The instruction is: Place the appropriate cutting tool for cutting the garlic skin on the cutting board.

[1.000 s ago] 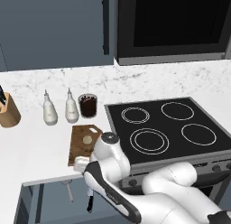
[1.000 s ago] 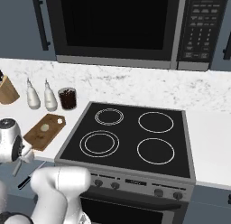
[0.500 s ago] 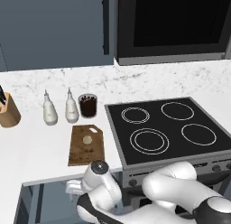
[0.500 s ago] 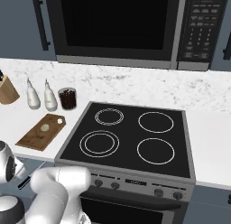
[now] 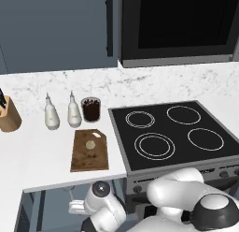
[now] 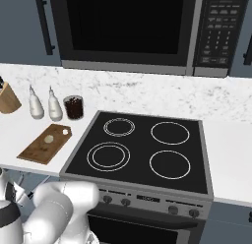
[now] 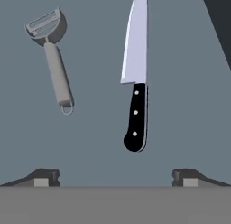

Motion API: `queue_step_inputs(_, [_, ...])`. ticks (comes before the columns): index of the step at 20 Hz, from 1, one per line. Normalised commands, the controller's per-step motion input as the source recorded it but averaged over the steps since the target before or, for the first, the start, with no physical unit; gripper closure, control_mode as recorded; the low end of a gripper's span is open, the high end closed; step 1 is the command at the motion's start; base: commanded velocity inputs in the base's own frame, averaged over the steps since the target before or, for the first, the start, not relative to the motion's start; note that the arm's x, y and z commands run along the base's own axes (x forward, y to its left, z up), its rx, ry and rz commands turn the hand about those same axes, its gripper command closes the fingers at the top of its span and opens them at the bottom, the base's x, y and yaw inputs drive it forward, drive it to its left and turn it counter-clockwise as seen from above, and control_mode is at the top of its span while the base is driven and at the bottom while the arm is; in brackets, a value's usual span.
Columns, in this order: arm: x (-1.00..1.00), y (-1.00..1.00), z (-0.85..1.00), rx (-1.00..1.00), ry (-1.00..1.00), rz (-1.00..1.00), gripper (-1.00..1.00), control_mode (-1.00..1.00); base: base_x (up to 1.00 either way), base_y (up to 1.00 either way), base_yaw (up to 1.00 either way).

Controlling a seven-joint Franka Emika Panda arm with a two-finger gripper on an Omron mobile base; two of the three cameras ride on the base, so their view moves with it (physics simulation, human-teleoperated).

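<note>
I held the gripper (image 7: 115,177) spread wide above the knife (image 7: 136,78), handle nearest, so the jaws could straddle it. The peeler (image 7: 52,56) lay left, well apart. The cutting board (image 5: 89,151) waited on the counter, carrying the garlic (image 5: 90,144).

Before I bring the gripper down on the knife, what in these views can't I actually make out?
- Knife: blade tip cut off by the hand view's top edge.
- Open gripper: fingertips barely rise above the bottom edge; height over the knife unclear.
- Garlic on the cutting board: too small for detail in the left base view.
- Knife block: cropped by the left edge.
</note>
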Motion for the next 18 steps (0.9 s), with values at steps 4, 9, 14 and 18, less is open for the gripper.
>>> queue_step_inputs(4, [-0.01,0.00,-0.18,0.00,0.02,0.05,-1.00,-1.00,0.00,0.00,0.00])
queue_step_inputs(9, [-0.02,0.00,-0.12,0.00,0.06,0.06,-1.00,-1.00,0.00,0.00,0.00])
queue_step_inputs(14, [-0.18,0.00,-0.13,0.00,0.08,0.06,-1.00,-1.00,0.00,0.00,0.00])
queue_step_inputs(18, [-0.28,0.00,-0.12,0.00,0.06,0.04,-1.00,-1.00,0.00,0.00,0.00])
